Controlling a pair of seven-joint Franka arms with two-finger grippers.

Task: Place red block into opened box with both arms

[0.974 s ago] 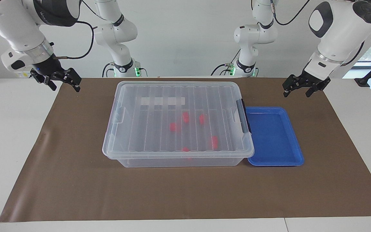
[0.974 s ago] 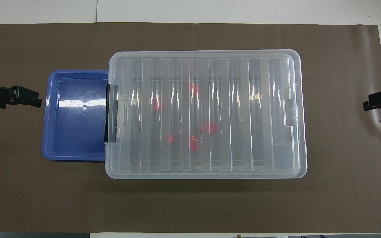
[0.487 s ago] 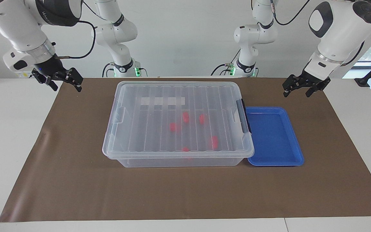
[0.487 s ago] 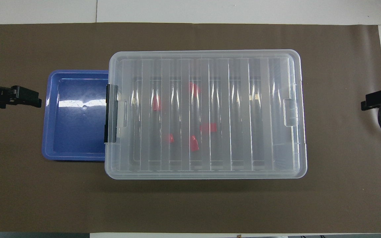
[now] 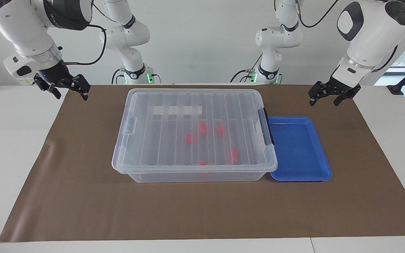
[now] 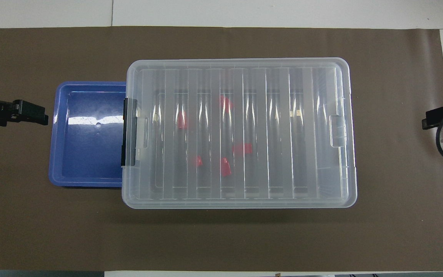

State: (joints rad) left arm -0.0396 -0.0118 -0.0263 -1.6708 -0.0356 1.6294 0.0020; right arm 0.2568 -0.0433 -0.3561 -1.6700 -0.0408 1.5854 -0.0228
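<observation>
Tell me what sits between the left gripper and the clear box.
The blue tray lies between the left gripper and the box, empty and butted against its latched end. The overhead view shows it best.

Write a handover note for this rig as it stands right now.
Left claw: open, empty, raised over the mat near the blue tray.
Right claw: open, empty, raised at the mat's edge at the right arm's end.
Box: mid-mat, lid on.
Red blocks: five show through the lid, all inside.
Done: blocks appear boxed, lid on.
Left: nothing obvious; none seen outside the box.
</observation>
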